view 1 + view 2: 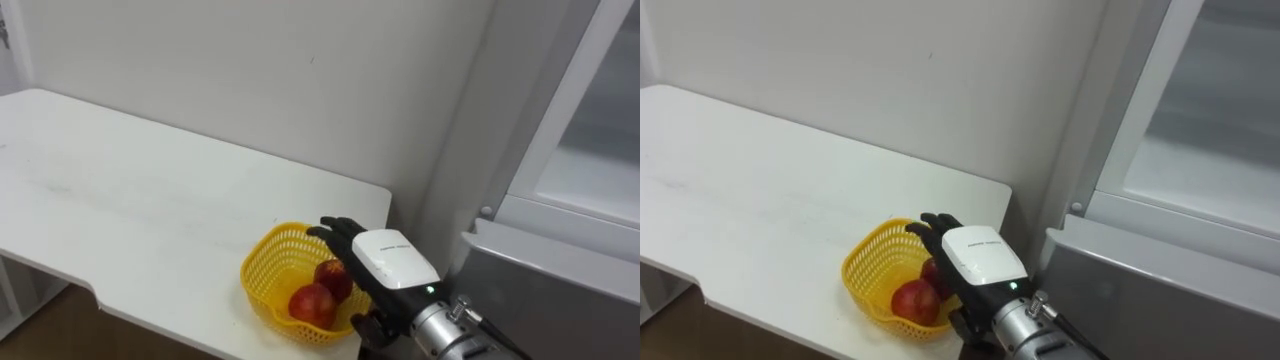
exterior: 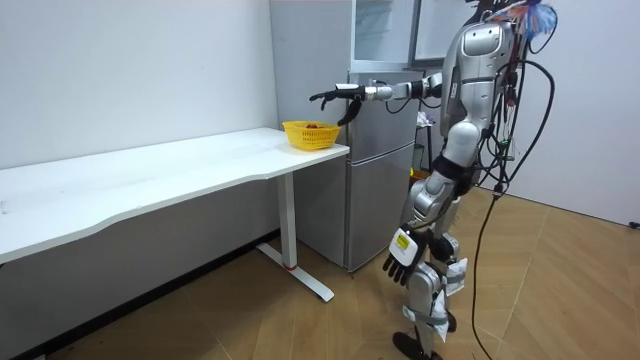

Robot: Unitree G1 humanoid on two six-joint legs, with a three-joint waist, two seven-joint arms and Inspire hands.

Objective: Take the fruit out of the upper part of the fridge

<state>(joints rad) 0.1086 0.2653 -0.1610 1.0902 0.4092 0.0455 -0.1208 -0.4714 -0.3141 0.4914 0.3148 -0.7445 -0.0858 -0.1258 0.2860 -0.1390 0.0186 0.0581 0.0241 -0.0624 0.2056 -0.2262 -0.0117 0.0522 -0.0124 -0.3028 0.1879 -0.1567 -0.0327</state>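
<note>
Right hand (image 1: 385, 262) comes in from lower right and is nearest the head camera. It is released: fingers straight and spread, nothing in them, thumb tucked low beside the basket's near rim. The hand hovers over the right side of the round yellow plastic mesh basket (image 1: 262, 268), fingertips reaching past the middle of it; can't tell if they touch the rim. In the basket are two red apples, the task's items: nearer red apple (image 1: 313, 303) against the near wall, second red apple (image 1: 336, 276) just behind it and partly under the hand, the two touching. The basket sits at the right end of the white rectangular tabletop (image 1: 150, 220), close to the right edge and toward the near right corner. The far edge of the tabletop runs along the plain white wall (image 1: 300, 70). The tall grey metal fridge (image 1: 560, 290) stands just beside the tabletop's right edge; its grey top ledge is at lower right, with a white-framed upper section above and behind it. In the room view the robot stands upright in front of the fridge, on the room view's right of the table, right arm stretched level over the basket. Left hand (image 2: 400, 257) hangs beside the thigh, fingers loose, empty.
</note>
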